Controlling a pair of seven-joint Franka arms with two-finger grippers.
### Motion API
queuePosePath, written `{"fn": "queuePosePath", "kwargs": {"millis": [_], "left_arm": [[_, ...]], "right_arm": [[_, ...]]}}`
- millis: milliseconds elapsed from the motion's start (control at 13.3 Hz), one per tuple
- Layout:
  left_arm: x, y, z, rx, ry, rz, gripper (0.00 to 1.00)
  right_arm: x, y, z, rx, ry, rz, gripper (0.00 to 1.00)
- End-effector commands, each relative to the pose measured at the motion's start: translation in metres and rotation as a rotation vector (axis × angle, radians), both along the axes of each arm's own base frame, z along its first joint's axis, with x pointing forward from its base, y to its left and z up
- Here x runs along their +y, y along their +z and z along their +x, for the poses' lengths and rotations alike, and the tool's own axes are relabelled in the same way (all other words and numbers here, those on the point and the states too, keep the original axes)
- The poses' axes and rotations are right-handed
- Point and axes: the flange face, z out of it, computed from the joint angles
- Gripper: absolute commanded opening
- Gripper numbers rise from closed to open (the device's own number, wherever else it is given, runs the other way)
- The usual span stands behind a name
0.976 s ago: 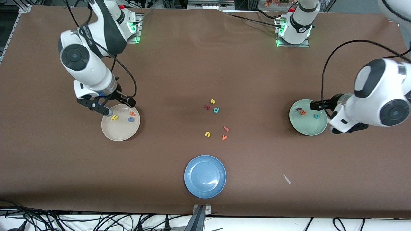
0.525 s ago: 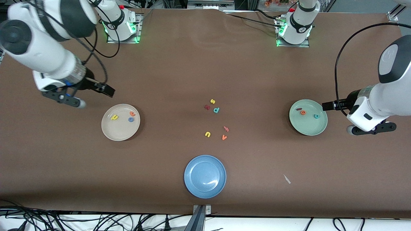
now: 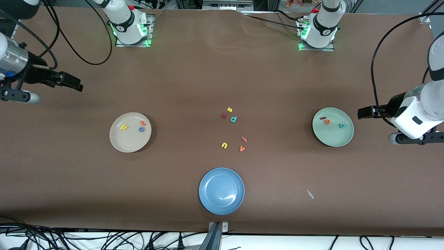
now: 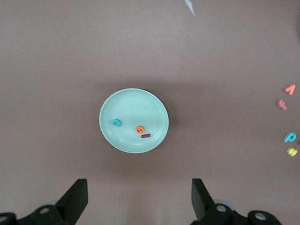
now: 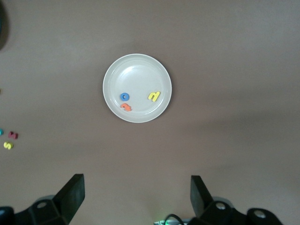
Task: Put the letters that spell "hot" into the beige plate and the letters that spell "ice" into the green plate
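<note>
The beige plate (image 3: 128,142) holds the yellow h (image 3: 124,127), the blue o (image 3: 141,129) and the orange t (image 3: 143,122). In the green plate (image 3: 333,138) lie the dark red i (image 3: 323,118), the orange e (image 3: 327,122) and the teal c (image 3: 342,126). My right gripper (image 3: 17,96) hangs high over the right arm's end of the table, away from the beige plate (image 5: 136,70). It is open and empty (image 5: 137,187). My left gripper (image 3: 412,138) is up beside the green plate (image 4: 133,101), open and empty (image 4: 139,190).
Several loose letters lie mid-table: a yellow s (image 3: 229,109), a dark red letter (image 3: 224,116), a teal p (image 3: 233,119), an orange letter (image 3: 244,139), a yellow u (image 3: 224,145) and an orange v (image 3: 242,148). A blue plate (image 3: 221,205) sits nearest the front camera.
Both arms have risen and drawn away from their plates toward the table's ends. The letters in both plates have stayed put.
</note>
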Motion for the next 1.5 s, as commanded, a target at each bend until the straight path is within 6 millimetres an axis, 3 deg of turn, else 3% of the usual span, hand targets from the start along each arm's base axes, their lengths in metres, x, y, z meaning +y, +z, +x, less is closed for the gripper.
{"fn": "queuePosePath", "kwargs": {"millis": [0,300,450,1426], "left_arm": [[0.004,0.011,-0.005,-0.006,-0.088,-0.028,0.97],[0.031,0.014,-0.002,-0.043,-0.051,-0.077,0.96],[0.031,0.015,-0.002,-0.043,-0.051,-0.08,1.0],[0.035,0.01,-0.002,-0.034,-0.046,-0.064,0.97]], "right_arm": [[-0.002,0.013,-0.004,0.018,0.073,0.011,1.0],[0.002,0.012,-0.004,0.024,0.118,-0.024,1.0],[0.007,0.011,-0.004,0.027,0.124,-0.031,1.0],[0.01,0.005,-0.002,0.035,0.16,-0.02,1.0]]}}
